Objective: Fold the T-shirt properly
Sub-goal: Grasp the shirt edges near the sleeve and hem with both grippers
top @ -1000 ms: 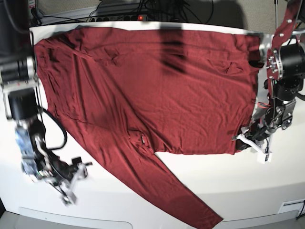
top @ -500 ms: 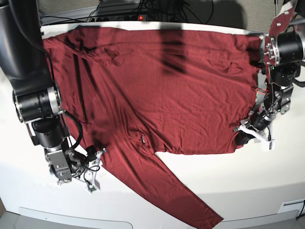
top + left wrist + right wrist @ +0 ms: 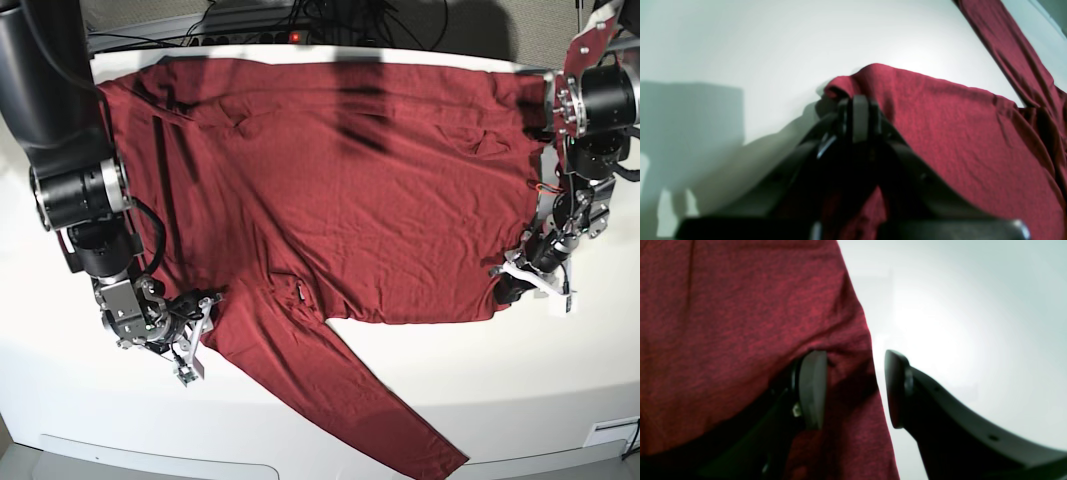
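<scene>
Two grippers at the near edge of a large maroon long-sleeved T-shirt (image 3: 340, 190) of thin soft knit, lying spread face-down or face-up (cannot tell) across the white table (image 3: 300, 420).

The left gripper (image 3: 858, 110) has its black jaws pinched together on a bunched hem corner of the garment, probably to lift that corner for a fold; the right gripper (image 3: 853, 390) stands with jaws apart, straddling the cloth's edge, one pad over fabric and the other over bare tabletop, apparently lined up to take hold; one long sleeve trails diagonally toward the table's front edge; the tabletop is smooth, matt white and glary under the lamps; behind the far edge a tangle of dark cables (image 3: 250, 20) and a small red light show.
</scene>
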Controlling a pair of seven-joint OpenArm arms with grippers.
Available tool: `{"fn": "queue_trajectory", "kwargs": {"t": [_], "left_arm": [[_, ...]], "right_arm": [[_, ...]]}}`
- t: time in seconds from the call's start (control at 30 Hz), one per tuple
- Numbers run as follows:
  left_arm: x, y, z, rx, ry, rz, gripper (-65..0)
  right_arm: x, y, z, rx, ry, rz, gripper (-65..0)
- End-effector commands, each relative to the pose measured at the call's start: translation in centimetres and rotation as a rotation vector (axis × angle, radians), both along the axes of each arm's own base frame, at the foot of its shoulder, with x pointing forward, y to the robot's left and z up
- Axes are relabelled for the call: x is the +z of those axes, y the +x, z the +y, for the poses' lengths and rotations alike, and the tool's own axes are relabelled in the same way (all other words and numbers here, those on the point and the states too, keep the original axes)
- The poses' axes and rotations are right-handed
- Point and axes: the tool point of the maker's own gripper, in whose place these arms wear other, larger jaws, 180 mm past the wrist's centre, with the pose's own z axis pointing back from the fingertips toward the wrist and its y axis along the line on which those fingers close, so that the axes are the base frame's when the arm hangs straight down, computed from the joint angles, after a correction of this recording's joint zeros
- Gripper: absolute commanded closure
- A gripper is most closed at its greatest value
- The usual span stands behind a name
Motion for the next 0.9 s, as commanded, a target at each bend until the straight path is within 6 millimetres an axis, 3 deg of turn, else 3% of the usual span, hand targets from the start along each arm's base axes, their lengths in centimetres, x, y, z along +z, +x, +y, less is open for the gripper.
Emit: {"fn": "queue_trajectory", "kwargs": {"t": [0.0,0.07,0.27,0.73,0.87], "left_arm": [[-2.0,-1.5,0.2,-0.038,0.062,0.112,0.0],[-2.0,-1.5,0.3,-0.038,0.062,0.112,0.0],[-2.0,-1.5,0.2,-0.038,0.062,0.112,0.0],[-2.4,-1.9,-0.2,-0.054,0.061,0.141,0.0],[-2.4,-1.9,-0.2,-0.056,0.061,0.144,0.0]], "right_arm": [[0.3,0.1,-0.8,0.004,-0.041,0.020,-28.4],[0.1,-0.3,-0.8,0.005,-0.047,0.038,-25.8],[0.0,-0.5,-1.0,0.003,-0.054,0.053,0.0],[0.7,0.5,-0.3,-0.007,-0.005,0.003,0.0],[1.9,1.6,-0.2,-0.006,-0.004,-0.021,-1.2]]}}
